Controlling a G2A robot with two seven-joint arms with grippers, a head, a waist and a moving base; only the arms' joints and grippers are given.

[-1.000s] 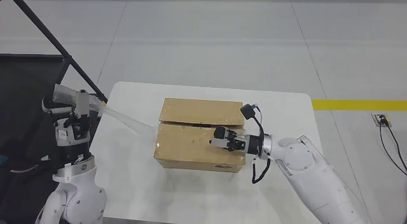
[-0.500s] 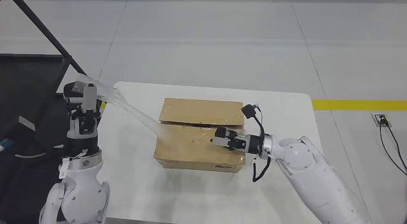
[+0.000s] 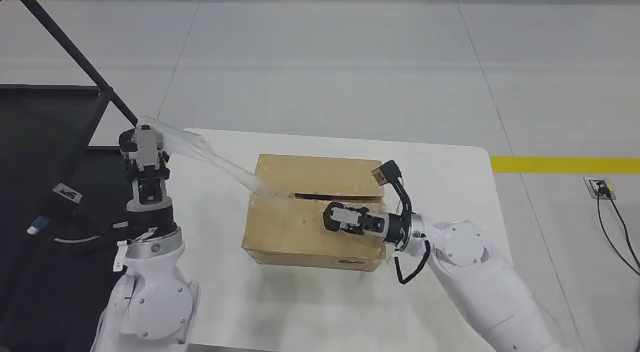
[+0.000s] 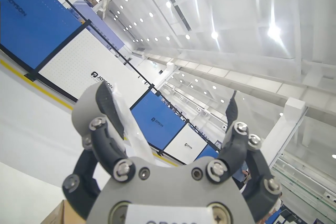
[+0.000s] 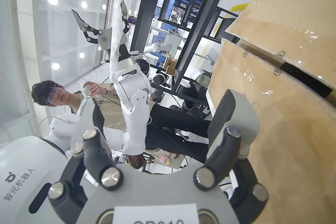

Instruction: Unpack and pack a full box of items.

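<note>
- box (image 3: 315,212): cardboard, middle of table (image 3: 450,182), flaps nearly shut, dark slit between them; bare tabletop on every side.
- right gripper (image 3: 338,219): just above the box top, jaws wide, no finger against the cardboard.
- left gripper (image 3: 148,147): raised over the table's far left corner, jaws wide; clear plastic strip (image 3: 215,164) runs from one finger to the box.

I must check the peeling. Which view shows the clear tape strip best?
The top view: the tape strip runs whole from the left gripper to the box. The left wrist view shows its end against one finger; the right wrist view shows it far off, along that gripper.
</note>
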